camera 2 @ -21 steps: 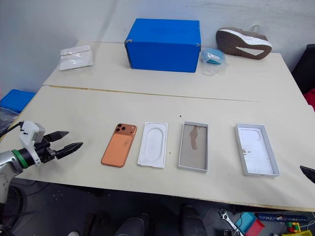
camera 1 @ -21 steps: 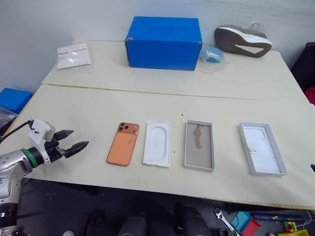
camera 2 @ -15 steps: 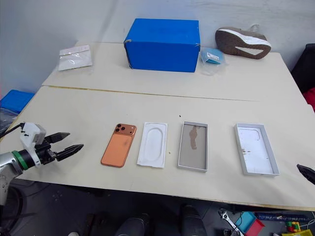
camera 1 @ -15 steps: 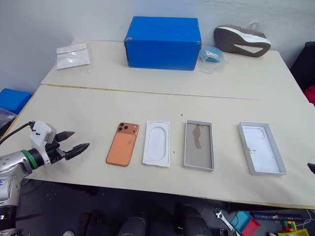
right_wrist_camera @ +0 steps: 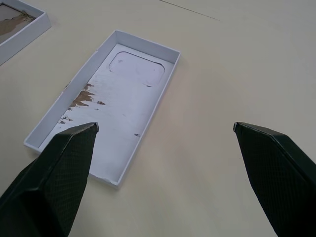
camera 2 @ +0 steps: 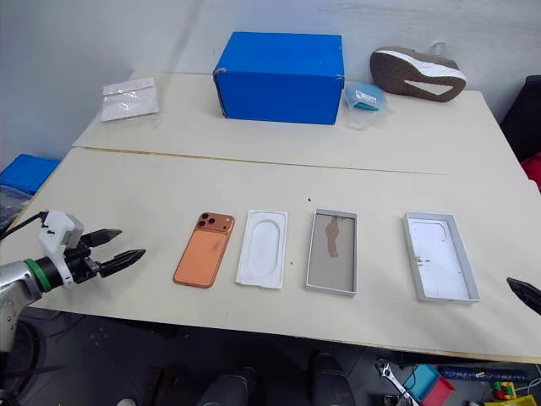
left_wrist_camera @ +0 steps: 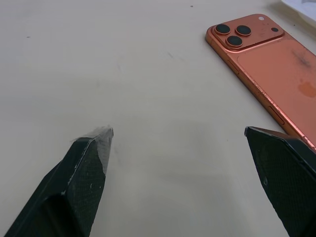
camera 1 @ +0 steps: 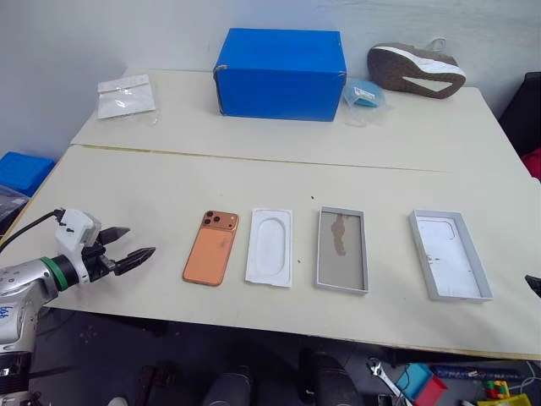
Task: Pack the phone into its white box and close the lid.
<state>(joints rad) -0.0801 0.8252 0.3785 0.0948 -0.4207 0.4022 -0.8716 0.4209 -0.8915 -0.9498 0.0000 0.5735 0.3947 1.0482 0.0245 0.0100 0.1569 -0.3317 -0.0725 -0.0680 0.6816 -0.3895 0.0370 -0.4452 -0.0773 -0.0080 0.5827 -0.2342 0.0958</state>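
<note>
The orange-copper phone (camera 1: 212,247) lies back-up on the near table, camera bump towards the far side. To its right come a flat white insert (camera 1: 270,247), then the white box (camera 1: 342,249) with its grey-tan floor, then the lid (camera 1: 449,255) with its mostly white inside. My left gripper (camera 1: 127,244) hovers open to the left of the phone, its fingers pointing at it; the left wrist view has the phone (left_wrist_camera: 266,64) just beyond the fingertips. My right gripper (right_wrist_camera: 165,129) stands open near the lid (right_wrist_camera: 108,98), with one fingertip (camera 2: 524,293) at the right edge of the eye views.
On the far table stand a blue cardboard box (camera 1: 281,74), a shoe (camera 1: 417,69), a small bagged blue item (camera 1: 364,93) and a clear bag with white card (camera 1: 126,96). A blue crate (camera 1: 21,172) sits on the floor at left. A seam runs between the two tables.
My left gripper has dipped slightly and edged towards the phone, still open. Phone, insert, box and lid have not moved.
</note>
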